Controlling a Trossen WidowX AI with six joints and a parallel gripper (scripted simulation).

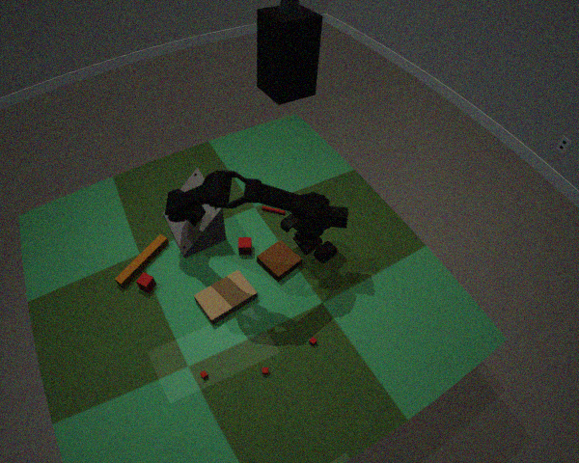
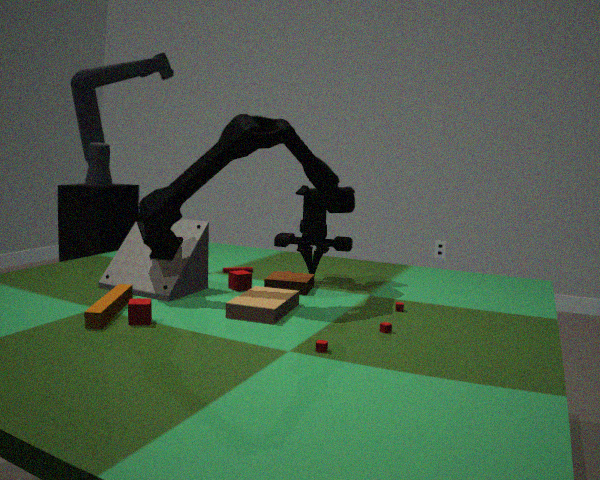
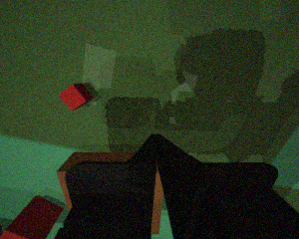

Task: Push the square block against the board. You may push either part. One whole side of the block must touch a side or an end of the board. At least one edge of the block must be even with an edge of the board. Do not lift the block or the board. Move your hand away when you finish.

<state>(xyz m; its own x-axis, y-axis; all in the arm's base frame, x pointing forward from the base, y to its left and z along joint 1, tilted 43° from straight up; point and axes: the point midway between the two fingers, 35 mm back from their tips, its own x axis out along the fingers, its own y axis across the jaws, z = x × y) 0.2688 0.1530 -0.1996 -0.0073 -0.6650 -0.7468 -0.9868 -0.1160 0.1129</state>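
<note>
The square block (image 1: 279, 258) (image 2: 289, 280) (image 3: 102, 157) is orange-brown and lies flat. The tan board (image 1: 207, 303) (image 2: 251, 308) lies flat nearer the top and exterior views, partly in shadow. A strip of mat separates the two, and they are turned differently. My gripper (image 1: 306, 248) (image 2: 311, 270) (image 3: 154, 138) is shut and empty. It points down, with its tips low beside the block on the side away from the board. Whether the tips touch the block cannot be told. My fingers hide much of the block in the wrist view.
A red cube (image 1: 244, 245) (image 2: 240, 280) stands near the block, towards the arm's base. Another red cube (image 1: 146, 282) (image 2: 139, 312) stands beside an orange bar (image 1: 141, 259) (image 2: 108, 305). Several tiny red cubes lie around. A thin red bar (image 1: 273, 209) (image 2: 237, 269) lies beyond the block.
</note>
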